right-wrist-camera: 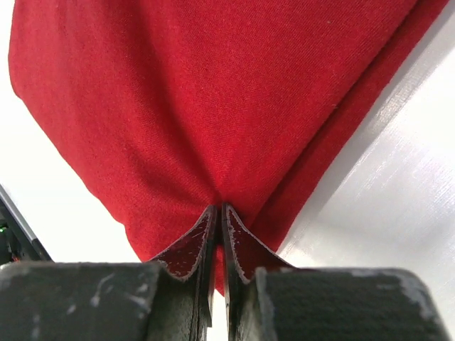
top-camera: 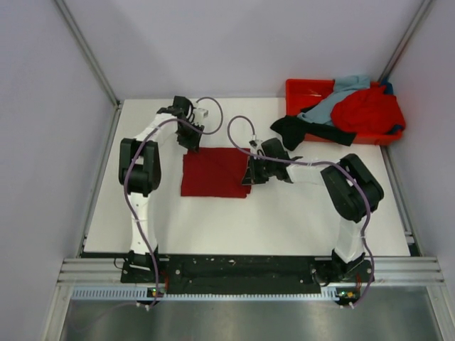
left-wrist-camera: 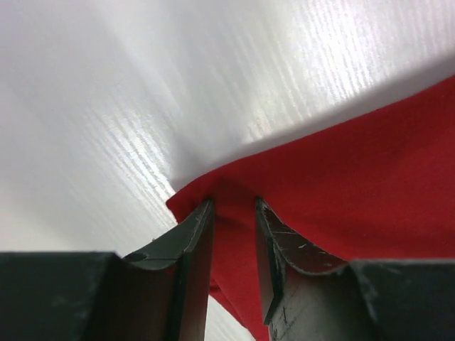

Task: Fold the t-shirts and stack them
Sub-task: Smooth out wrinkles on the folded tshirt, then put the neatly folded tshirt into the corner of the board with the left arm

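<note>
A dark crimson t-shirt (top-camera: 213,172) lies folded into a flat rectangle on the white table, in the middle. My left gripper (top-camera: 190,140) is at its far left corner. In the left wrist view the gripper (left-wrist-camera: 233,202) is open, its jaws a little apart with the shirt's corner (left-wrist-camera: 341,170) lying between and under them. My right gripper (top-camera: 250,172) is at the shirt's right edge. In the right wrist view it (right-wrist-camera: 219,207) is shut on a pinch of the crimson cloth (right-wrist-camera: 199,92). The other shirts lie at the back right.
An orange-red plastic tray (top-camera: 298,89) stands at the back right corner. It holds a bright red shirt (top-camera: 366,110) and a pale grey-blue shirt (top-camera: 334,99). A black shirt (top-camera: 298,130) hangs over the tray's front edge onto the table. Walls close in both sides.
</note>
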Tool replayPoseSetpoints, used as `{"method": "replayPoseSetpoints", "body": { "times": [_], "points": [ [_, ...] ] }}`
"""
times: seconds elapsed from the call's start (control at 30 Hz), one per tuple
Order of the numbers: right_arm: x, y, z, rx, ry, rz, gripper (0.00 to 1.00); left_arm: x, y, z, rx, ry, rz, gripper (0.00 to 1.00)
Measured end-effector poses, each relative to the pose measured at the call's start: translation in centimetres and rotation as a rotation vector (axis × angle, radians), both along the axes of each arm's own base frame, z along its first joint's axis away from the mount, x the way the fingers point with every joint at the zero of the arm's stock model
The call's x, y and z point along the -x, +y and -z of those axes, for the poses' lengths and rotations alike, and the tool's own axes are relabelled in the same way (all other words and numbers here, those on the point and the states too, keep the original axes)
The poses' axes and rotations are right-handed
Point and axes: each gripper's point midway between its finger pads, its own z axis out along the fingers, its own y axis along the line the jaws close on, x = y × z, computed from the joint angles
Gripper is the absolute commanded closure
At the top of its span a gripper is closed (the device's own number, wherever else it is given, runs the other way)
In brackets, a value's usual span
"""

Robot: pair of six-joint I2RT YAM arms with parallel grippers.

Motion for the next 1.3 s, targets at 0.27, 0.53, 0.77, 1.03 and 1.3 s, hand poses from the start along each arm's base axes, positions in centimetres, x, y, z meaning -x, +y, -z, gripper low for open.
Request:
{"method": "replayPoseSetpoints", "body": {
  "times": [0.27,0.53,0.77,1.03,1.3],
  "points": [
    [0.0,-0.6,-1.0,0.032,-0.005,0.01,0.78,0.8,1.0,-1.2,-0.008,-0.012,-0.042,0.41],
    [-0.4,-1.7,-7.7,0.029,-0.141,0.034,0.55,7.5,4.2,-7.7,0.09,-0.18,-0.229,0.35],
    [-1.3,-3.2,-10.3,0.046,-0.205,0.08,0.45,8.7,3.2,-1.9,0.125,-0.011,-0.293,0.39],
    [-0.4,-6.2,-10.7,0.084,-0.232,0.132,0.45,8.3,1.8,0.8,0.2,0.095,-0.304,1.0],
    [-0.6,-8.2,-10.8,0.12,-0.251,0.171,0.46,7.6,0.7,0.5,0.277,0.147,-0.272,1.0]
  ]
}}
